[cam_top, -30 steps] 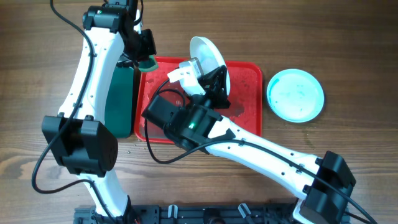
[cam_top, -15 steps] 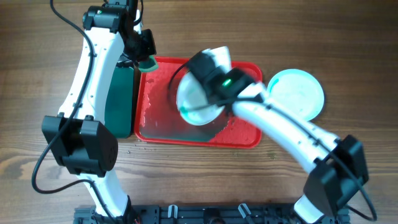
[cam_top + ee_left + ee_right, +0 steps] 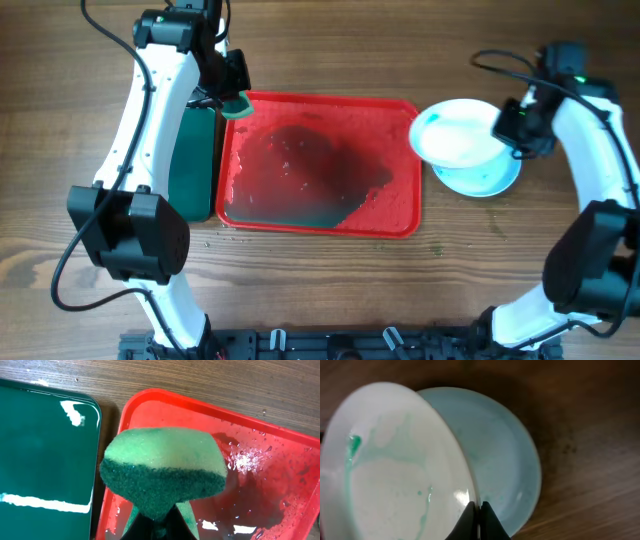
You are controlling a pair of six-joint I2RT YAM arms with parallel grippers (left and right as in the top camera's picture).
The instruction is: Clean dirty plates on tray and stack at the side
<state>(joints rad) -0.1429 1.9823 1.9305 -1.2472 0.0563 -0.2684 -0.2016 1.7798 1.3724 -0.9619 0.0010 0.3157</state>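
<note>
We see that the right gripper (image 3: 512,122), closed on the rim of the round white plate (image 3: 452,132), has carried it off the large red plastic tray (image 3: 400,215). It now sits over the pale-aqua plate (image 3: 492,182) beside the tray, though we cannot tell if they touch. The tray holds only wet residue, so releasing likely remains. The left gripper (image 3: 232,92) stays clamped on the green sponge (image 3: 162,467).

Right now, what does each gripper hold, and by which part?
The left gripper pinches the green sponge by its middle; the right gripper grips a white plate by its rim.
</note>
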